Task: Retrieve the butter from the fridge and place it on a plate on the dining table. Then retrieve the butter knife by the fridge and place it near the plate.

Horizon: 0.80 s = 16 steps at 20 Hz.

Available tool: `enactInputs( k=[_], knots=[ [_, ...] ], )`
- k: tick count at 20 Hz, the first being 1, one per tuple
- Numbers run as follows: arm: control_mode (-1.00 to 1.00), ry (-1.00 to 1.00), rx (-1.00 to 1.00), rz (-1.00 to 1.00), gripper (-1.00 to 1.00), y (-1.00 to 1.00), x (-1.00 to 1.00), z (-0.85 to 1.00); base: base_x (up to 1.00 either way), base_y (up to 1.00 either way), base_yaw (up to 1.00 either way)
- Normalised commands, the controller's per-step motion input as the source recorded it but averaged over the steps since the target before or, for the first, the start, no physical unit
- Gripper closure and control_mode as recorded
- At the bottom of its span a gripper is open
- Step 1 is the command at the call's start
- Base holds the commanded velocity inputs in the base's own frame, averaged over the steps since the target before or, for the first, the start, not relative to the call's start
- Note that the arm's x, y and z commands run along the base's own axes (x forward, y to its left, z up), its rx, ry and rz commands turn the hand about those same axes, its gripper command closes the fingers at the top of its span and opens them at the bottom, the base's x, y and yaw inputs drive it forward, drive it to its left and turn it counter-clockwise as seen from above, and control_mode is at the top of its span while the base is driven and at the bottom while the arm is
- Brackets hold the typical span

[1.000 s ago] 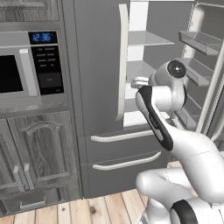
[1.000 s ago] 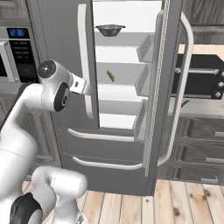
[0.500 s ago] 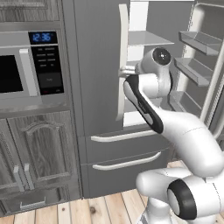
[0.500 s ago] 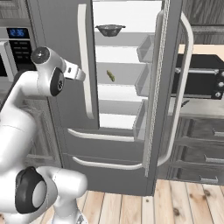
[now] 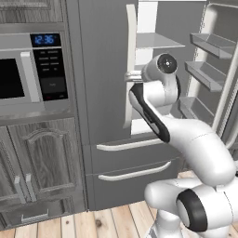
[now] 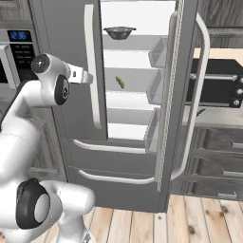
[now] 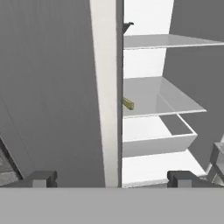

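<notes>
Gripper (image 7: 112,179): fingers spread wide, holding nothing, facing the closed left door's handle (image 7: 105,92).
Butter (image 6: 120,82): on a middle shelf (image 6: 128,85) inside the fridge (image 6: 61,52); in the hand view the left door's edge hides all but one end.
Bowl (image 6: 119,32): dark, on the top shelf; contents not visible.
Right door (image 6: 182,95): swung open, top cut off.
Microwave (image 5: 28,69): partly cropped at left.
</notes>
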Motion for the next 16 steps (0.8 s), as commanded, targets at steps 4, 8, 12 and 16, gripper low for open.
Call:
enactInputs(
  k=[4,8,12,16],
  knots=[
    [-1.0,0.01,0.0,0.0,-1.0,0.0,0.41,0.0,0.0,0.0,0.0],
    [-1.0,0.0,0.0,0.0,-1.0,0.0,0.43,0.0,0.0,0.0,0.0],
    [-1.0,0.01,0.0,0.0,-1.0,0.0,0.43,0.0,0.0,0.0,0.0],
    [-1.0,0.01,0.0,0.0,-1.0,0.0,0.37,0.0,0.0,0.0,0.0]
  ],
)
